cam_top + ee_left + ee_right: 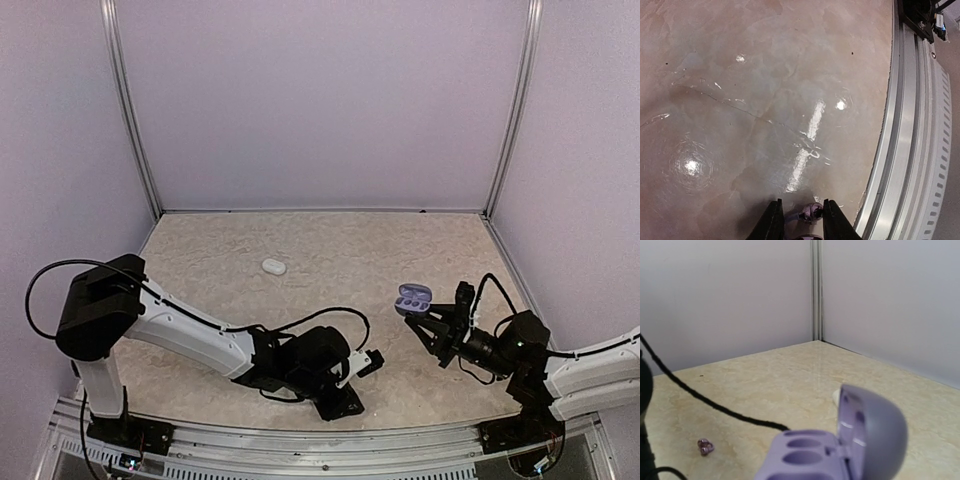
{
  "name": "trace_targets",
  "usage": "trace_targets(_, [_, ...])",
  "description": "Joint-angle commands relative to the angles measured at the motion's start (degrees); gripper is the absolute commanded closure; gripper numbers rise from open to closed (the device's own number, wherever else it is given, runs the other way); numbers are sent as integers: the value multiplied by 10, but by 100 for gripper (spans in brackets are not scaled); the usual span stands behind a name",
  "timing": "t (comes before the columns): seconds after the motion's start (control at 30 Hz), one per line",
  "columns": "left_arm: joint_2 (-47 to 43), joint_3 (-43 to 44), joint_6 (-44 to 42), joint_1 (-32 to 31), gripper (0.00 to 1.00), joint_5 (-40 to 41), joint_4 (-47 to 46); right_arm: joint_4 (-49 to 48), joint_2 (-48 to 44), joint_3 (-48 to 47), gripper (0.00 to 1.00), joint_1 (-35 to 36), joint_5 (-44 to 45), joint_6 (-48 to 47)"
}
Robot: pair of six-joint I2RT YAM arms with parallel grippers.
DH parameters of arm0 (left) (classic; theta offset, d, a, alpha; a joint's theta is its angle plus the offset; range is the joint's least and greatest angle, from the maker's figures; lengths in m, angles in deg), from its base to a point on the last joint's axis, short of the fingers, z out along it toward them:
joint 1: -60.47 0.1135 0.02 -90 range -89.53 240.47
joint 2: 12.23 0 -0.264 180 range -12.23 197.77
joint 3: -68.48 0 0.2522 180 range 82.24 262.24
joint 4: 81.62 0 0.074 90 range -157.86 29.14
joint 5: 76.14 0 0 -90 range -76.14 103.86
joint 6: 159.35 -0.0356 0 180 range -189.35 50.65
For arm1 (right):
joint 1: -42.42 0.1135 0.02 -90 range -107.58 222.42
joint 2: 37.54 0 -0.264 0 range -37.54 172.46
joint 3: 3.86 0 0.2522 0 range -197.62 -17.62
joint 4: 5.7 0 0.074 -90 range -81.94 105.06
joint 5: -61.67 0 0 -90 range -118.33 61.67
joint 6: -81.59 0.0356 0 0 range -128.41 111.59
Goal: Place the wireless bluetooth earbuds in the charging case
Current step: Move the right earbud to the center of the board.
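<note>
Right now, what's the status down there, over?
Left gripper pinching a purple earbud. Right gripper holding purple case, lid open, both sockets empty. Second purple earbud loose on table. Black cable loops above the left arm's wrist.

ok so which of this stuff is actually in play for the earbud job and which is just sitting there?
In play: purple charging case, open, wells empty, in right gripper; purple earbud in left gripper; second purple earbud on table.
Lying about: closed white case.
</note>
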Motion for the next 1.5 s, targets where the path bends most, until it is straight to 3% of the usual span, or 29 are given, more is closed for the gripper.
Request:
trace_targets(0.0, [13,19,-7,-11,71,12,56,15,-16,5,100,-5,7,-11])
trace_targets(0.7, [-39,-37,-78,3,66,78,148,19,-12,2,100,-5,0,-16])
trace_targets(0.87, [-57,-54,-87,44,71,111,131,12,-5,2,100,-5,-2,-17])
trace_targets(1.03, [-84,-64,-109,55,71,133,130,12,-4,1,100,-5,-4,-19])
trace_targets(1.3, [-151,-77,-100,78,67,67,126,15,-4,-1,100,-5,-10,-19])
trace_targets(1.47, [-148,-14,-98,83,70,85,187,27,-10,-3,100,-6,0,-19])
